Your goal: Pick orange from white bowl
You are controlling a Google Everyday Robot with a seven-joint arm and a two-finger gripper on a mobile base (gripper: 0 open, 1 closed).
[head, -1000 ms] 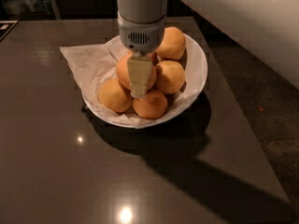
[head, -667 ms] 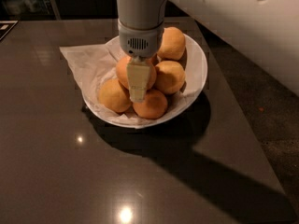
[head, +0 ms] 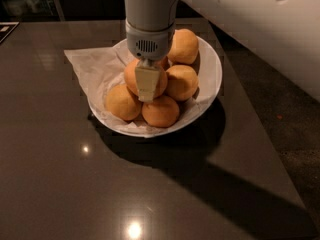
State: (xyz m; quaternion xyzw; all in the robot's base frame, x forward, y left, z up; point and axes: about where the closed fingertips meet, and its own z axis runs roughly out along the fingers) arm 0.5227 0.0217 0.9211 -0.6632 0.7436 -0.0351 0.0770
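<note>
The white bowl [head: 213, 66], lined with crumpled white paper, holds a pile of oranges. The orange [head: 131, 77] lies on top in the middle of the pile. My gripper [head: 147, 85] reaches straight down from above and is closing on the orange. One pale finger [head: 146, 83] lies against its front face, and the other finger is hidden behind it. Smaller oranges lie around it: one at the back right [head: 184, 46], one at the right [head: 182, 82], one at the front [head: 160, 111] and one at the front left [head: 122, 102].
The white paper [head: 92, 64] sticks out over the bowl's left rim onto the dark glossy table [head: 60, 174]. The table's right edge runs diagonally [head: 260, 149], with dark floor beyond it. My white arm [head: 260, 19] spans the upper right.
The gripper has shifted only slightly over the pile, its tip a touch higher. The bowl and the other oranges have not moved.
</note>
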